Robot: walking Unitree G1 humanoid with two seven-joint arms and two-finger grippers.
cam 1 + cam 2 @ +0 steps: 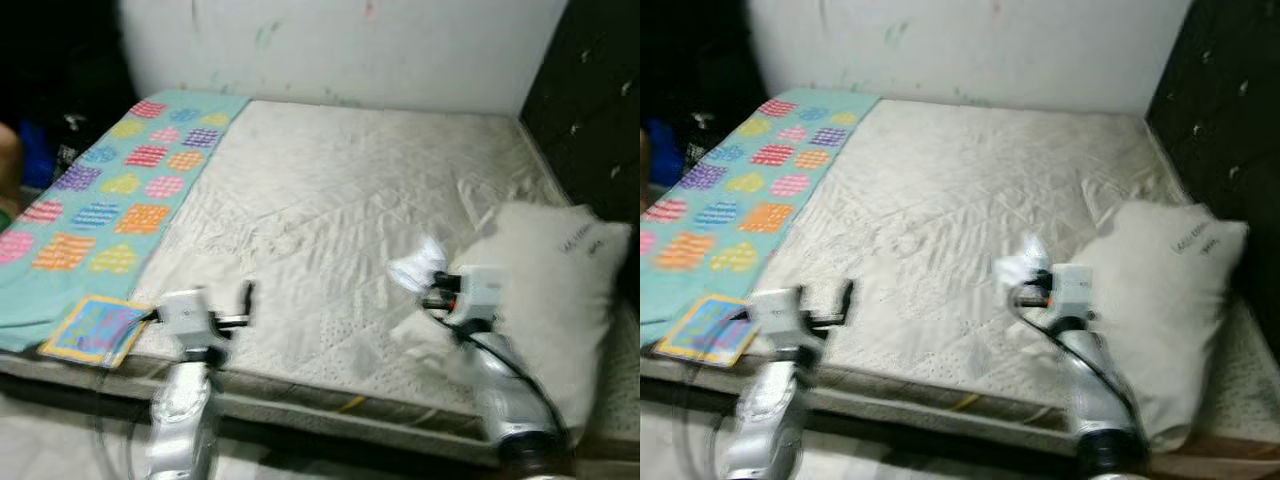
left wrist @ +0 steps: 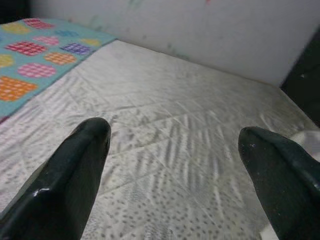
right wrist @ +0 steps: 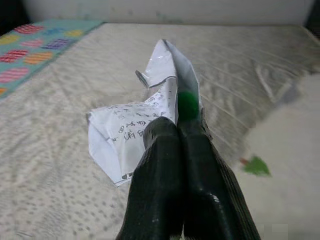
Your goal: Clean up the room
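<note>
A crumpled white printed wrapper [image 3: 145, 120] is pinched between the black fingers of my right gripper [image 3: 177, 125], which is shut on it above the bed's right side. The same wrapper [image 1: 418, 265] sticks up just ahead of the right wrist, beside a white pillow [image 1: 545, 300]. My left gripper [image 2: 175, 135] stands open, fingers wide apart, with only the cream quilted mattress [image 1: 330, 200] between them. It hovers over the front left part of the bed [image 1: 245, 300].
A teal blanket with coloured squares [image 1: 110, 190] covers the bed's left strip, with a yellow-edged patterned card [image 1: 95, 328] at its front corner. A dark tufted headboard [image 1: 585, 100] runs along the right. A white wall [image 1: 340, 45] is behind.
</note>
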